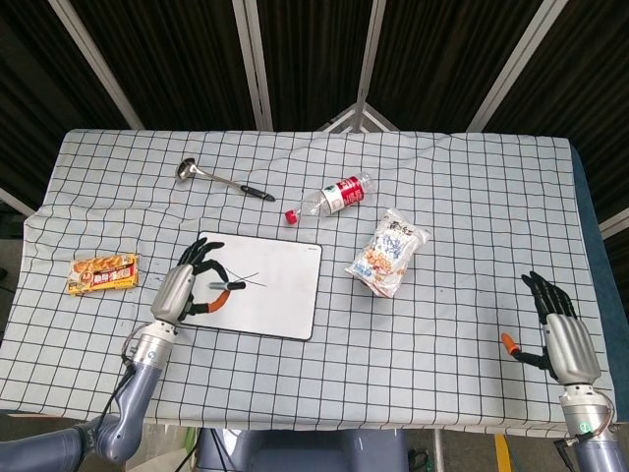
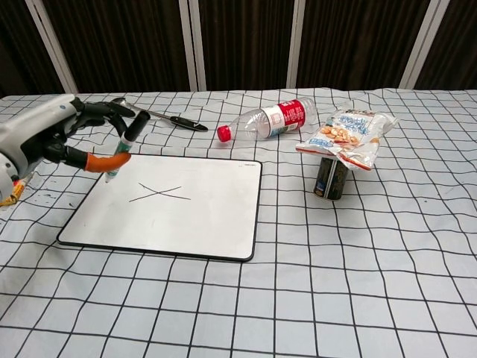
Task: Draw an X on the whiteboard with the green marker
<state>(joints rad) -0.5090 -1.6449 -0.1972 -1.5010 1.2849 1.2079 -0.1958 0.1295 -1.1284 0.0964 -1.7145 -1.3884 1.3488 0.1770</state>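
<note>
The whiteboard (image 1: pixel 280 305) (image 2: pixel 209 216) lies flat left of centre, with a thin dark X (image 1: pixel 246 279) (image 2: pixel 159 194) drawn on its left half. My left hand (image 1: pixel 187 287) (image 2: pixel 45 134) hovers at the board's left edge and holds the green marker (image 1: pixel 228 287) (image 2: pixel 127 142). The marker is tilted, tip down, and lifted above the board's left part. My right hand (image 1: pixel 562 334) stays near the table's front right edge, fingers spread and holding nothing; the chest view does not show it.
A ladle (image 1: pixel 211 177) (image 2: pixel 153 113) and a plastic bottle (image 1: pixel 332 195) (image 2: pixel 272 119) lie behind the board. A snack bag (image 1: pixel 388 253) (image 2: pixel 346 134) rests on a dark can (image 2: pixel 330 177) to the right. A flat snack packet (image 1: pixel 103 273) lies at far left.
</note>
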